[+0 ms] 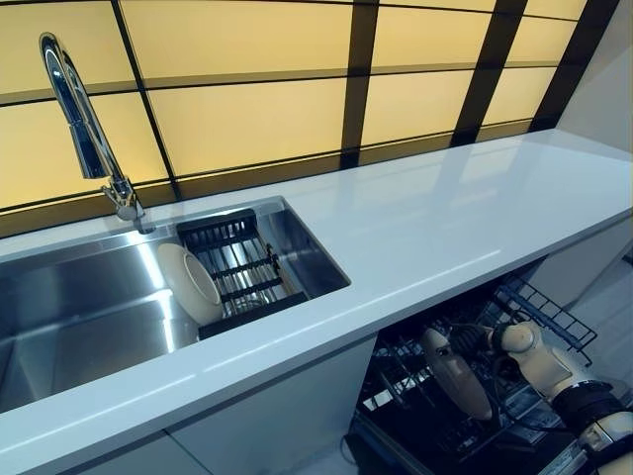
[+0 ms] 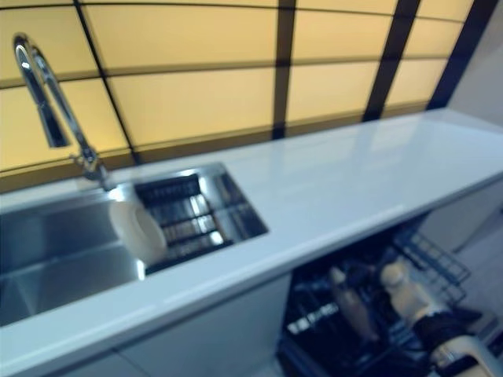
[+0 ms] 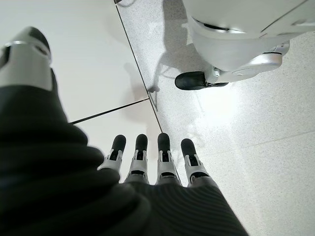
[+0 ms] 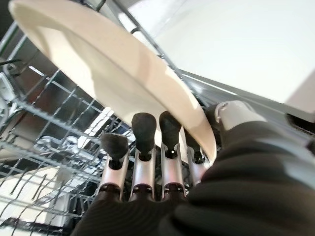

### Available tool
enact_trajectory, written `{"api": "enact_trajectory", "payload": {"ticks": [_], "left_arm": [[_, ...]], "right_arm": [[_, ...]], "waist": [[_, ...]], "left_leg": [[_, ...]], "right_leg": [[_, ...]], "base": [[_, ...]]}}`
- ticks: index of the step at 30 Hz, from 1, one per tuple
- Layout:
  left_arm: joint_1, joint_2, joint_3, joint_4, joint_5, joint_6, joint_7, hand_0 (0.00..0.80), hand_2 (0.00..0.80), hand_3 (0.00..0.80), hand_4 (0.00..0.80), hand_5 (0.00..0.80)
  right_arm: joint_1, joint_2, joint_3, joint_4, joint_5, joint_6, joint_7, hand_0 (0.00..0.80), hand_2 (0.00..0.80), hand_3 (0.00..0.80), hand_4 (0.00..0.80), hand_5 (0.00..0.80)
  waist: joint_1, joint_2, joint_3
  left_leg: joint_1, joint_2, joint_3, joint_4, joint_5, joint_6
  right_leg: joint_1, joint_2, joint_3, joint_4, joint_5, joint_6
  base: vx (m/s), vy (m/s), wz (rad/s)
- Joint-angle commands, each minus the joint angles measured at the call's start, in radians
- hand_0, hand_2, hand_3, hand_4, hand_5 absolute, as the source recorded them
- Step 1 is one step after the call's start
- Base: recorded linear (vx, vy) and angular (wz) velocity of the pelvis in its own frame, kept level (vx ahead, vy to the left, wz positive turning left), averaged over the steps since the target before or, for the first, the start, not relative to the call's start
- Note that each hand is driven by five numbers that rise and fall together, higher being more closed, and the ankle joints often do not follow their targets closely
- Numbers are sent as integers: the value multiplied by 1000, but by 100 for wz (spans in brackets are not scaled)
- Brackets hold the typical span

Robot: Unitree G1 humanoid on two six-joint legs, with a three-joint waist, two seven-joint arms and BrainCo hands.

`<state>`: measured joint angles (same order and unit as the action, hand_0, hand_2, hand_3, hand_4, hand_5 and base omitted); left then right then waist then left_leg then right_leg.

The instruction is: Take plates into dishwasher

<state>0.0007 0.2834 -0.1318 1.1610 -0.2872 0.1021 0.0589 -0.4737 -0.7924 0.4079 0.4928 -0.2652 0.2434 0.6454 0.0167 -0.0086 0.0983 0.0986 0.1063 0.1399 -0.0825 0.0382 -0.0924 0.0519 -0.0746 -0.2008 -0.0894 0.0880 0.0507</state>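
Note:
A cream plate [image 1: 457,374] is held on edge in my right hand [image 1: 519,341], low inside the open dishwasher's wire rack [image 1: 549,317] under the counter. In the right wrist view the plate [image 4: 113,64] lies across my fingers [image 4: 147,132] with the thumb [image 4: 236,115] on its other side, above the rack wires [image 4: 44,98]. A second cream plate [image 1: 190,282] stands on edge against the black drying rack [image 1: 242,267] in the sink. My left hand [image 3: 147,162] hangs with straight fingers over the floor and holds nothing.
The white counter [image 1: 445,218] runs over the dishwasher. The steel sink [image 1: 79,307] with a tall tap [image 1: 84,129] is on the left. No other dish shows in the dishwasher rack. A white wheeled base [image 3: 236,44] stands on the floor.

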Motion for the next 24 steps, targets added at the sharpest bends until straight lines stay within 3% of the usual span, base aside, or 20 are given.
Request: {"api": "enact_trajectory", "payload": {"ticks": [1, 13, 24], "left_arm": [[-50, 22, -36, 27, 8, -9, 2, 0, 0, 0, 0, 0], [-66, 14, -65, 25, -24, -30, -8, 0, 0, 0, 0, 0], [-86, 10, -80, 29, -45, -51, -14, 0, 0, 0, 0, 0]], "right_arm": [[-135, 32, 71, 77, -71, 6, -38, 800, 800, 800, 800, 800], [-215, 137, 145, 211, -177, 88, -79, 800, 800, 800, 800, 800], [-270, 194, 178, 330, -188, 112, -97, 800, 800, 800, 800, 800]], "waist": [[24, -57, -13], [51, -30, 10], [67, -5, 36]], "left_leg": [[-29, -28, -39, -5, 25, 19], [-50, -35, -61, -5, 33, 20], [-77, -46, -77, -5, 40, 19]], "right_leg": [[36, -30, -2, 12, -16, 34], [23, -36, -8, 16, -16, 27], [5, -48, -15, 19, -15, 23]], "base": [[3, -8, 4], [-5, 2, 1], [-23, 9, 5]]}}
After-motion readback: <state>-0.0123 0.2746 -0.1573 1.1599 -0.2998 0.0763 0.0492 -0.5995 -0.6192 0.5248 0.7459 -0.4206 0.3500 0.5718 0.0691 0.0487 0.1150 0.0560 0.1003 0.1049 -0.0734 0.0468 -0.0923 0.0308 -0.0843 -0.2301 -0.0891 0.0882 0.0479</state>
